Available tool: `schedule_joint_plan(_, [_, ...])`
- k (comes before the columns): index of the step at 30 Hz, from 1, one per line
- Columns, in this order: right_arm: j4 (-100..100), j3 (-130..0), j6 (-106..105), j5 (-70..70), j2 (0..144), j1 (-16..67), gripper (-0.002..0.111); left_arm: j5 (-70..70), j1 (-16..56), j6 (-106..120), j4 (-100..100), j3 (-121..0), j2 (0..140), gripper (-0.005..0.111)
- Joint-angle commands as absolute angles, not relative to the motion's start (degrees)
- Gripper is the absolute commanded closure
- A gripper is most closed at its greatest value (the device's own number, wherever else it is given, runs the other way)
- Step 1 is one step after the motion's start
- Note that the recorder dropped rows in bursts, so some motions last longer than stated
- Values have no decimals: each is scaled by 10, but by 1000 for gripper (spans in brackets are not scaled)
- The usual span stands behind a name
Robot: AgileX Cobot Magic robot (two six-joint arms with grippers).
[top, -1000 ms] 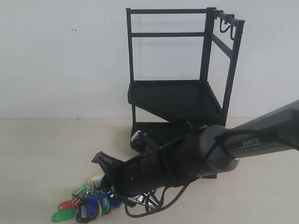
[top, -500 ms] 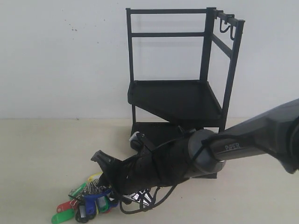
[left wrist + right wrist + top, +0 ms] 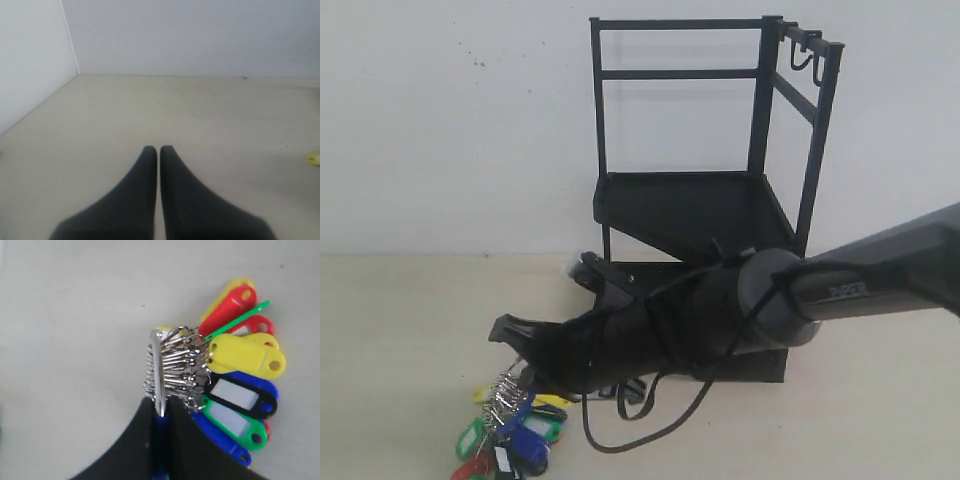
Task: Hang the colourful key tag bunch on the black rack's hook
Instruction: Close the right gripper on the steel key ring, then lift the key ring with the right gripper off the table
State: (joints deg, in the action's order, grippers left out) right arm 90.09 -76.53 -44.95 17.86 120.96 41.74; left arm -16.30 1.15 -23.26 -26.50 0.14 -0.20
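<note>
My right gripper [image 3: 518,358] reaches across to the left of the exterior view and is shut on the colourful key tag bunch [image 3: 510,435]. Up close, the right gripper [image 3: 160,409] pinches the bunch's large metal ring and blue loop. The red, yellow, blue, green and black tags of the key tag bunch [image 3: 235,385] fan out to one side on small rings. The bunch lies below the fingers, its tags on the table. The black rack [image 3: 720,205] stands behind, with small hooks [image 3: 807,60] on its top rail. My left gripper [image 3: 158,150] is shut on nothing over bare table.
A cable [image 3: 640,430] loops down from the right arm onto the beige table [image 3: 410,320]. A white wall [image 3: 450,120] stands behind the rack. In the left wrist view a small yellow object [image 3: 314,159] lies at the frame's edge.
The right gripper has risen and shifted left with the key tag bunch. The tags lay spread on the table before and still lie there below the fingers.
</note>
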Motion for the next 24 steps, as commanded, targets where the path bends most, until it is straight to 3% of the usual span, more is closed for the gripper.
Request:
schedule_joint_plan(1, [760, -767, -439, 211, 1149, 417, 108, -161, 12, -236, -265, 0, 0, 102])
schedule_joint_plan(12, [266, -767, -164, 312, 982, 416, 108, -160, 12, -236, -265, 0, 0, 102])
schedule_joint_plan(17, [229, -767, -242, 424, 925, 437, 108, -160, 12, -236, -265, 0, 0, 102])
schedule_joint_plan(21, [29, -767, 12, 408, 881, 426, 108, -160, 12, -236, -265, 0, 0, 102])
schedule_joint_plan(24, [70, -767, -110, 454, 863, 446, 108, -162, 12, -236, -265, 0, 0, 102])
